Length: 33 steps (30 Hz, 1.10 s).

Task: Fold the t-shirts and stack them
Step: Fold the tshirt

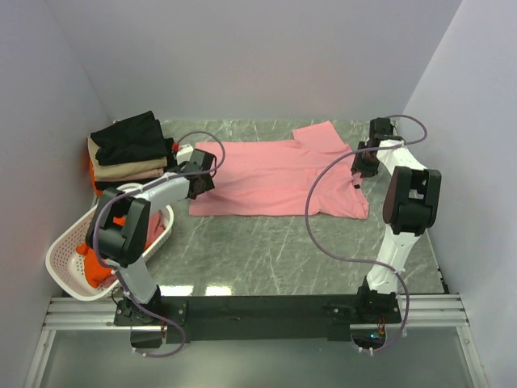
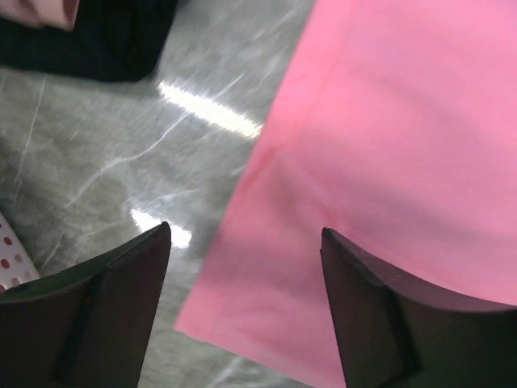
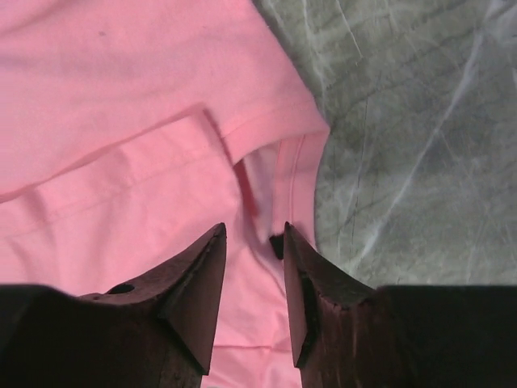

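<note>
- Grey marbled table point(image 1: 283, 250) between plain pale walls carries everything.
- Left jaws stand wide apart with nothing between them. The left wrist view shows one finger point(image 2: 97, 315) over bare table point(image 2: 97, 162) and the other over pink cloth. A corner of the pink t-shirt point(image 2: 388, 145) lies below the gap. Whether either finger touches down cannot be told.
- Right jaws stand a narrow gap apart, and no cloth shows pinched between them. The right wrist view shows them above the pink t-shirt point(image 3: 121, 121), where a hemmed sleeve edge folds over the body. Bare table point(image 3: 404, 121) lies just to one side.
- Only the top view shows the whole pink t-shirt point(image 1: 275, 178). It lies spread flat across the far half of the table, with its straight hem to the left and its sleeves to the right. The left arm point(image 1: 153, 194) reaches its left edge and the right arm point(image 1: 408, 194) its right edge.
- Only the top view shows the whole folded stack in the far left corner. A black t-shirt point(image 1: 129, 137) lies on a beige t-shirt point(image 1: 121, 168), and an orange-red edge point(image 1: 91, 160) shows at the stack's left side.
- A white basket point(image 1: 65, 250) sits at the near left, partly under the left arm, with orange-red cloth point(image 1: 97, 267) inside.
- The left wrist view catches only a perforated corner of the basket point(image 2: 12, 259), plus dark cloth point(image 2: 97, 40) at its top left.
</note>
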Motion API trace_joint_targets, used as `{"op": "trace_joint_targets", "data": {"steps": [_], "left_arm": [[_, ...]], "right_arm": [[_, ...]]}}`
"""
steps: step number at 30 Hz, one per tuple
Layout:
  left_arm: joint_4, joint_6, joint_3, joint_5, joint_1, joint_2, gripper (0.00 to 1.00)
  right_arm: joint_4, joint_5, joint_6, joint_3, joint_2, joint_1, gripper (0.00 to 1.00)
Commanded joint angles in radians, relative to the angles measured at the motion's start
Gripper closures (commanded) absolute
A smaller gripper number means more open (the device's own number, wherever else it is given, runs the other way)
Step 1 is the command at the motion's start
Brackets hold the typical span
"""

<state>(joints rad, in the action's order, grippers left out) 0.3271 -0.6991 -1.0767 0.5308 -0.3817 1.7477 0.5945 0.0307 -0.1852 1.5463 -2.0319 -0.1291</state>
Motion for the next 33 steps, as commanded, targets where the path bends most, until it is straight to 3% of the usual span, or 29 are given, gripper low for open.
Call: {"op": "trace_joint_targets", "data": {"steps": [1, 6, 13, 25, 33], "left_arm": [[-0.008, 0.013, -0.087, 0.032, -0.029, -0.070, 0.19], [-0.052, 0.039, -0.198, -0.035, -0.103, 0.016, 0.16], [-0.148, 0.038, -0.250, -0.202, -0.141, 0.188, 0.15], [-0.256, 0.016, -0.048, -0.270, -0.141, 0.191, 0.15], [-0.289, 0.015, 0.057, -0.267, -0.141, 0.164, 0.14]], "right_arm": [[-0.035, 0.014, -0.029, -0.043, 0.127, 0.000, 0.58], [-0.081, 0.064, -0.059, -0.124, 0.185, 0.083, 0.58], [-0.041, 0.074, -0.072, -0.084, 0.099, 0.200, 0.58], [-0.032, 0.077, -0.200, -0.288, 0.118, 0.310, 0.61], [-0.032, 0.064, -0.256, -0.454, 0.225, 0.352, 0.61]]}}
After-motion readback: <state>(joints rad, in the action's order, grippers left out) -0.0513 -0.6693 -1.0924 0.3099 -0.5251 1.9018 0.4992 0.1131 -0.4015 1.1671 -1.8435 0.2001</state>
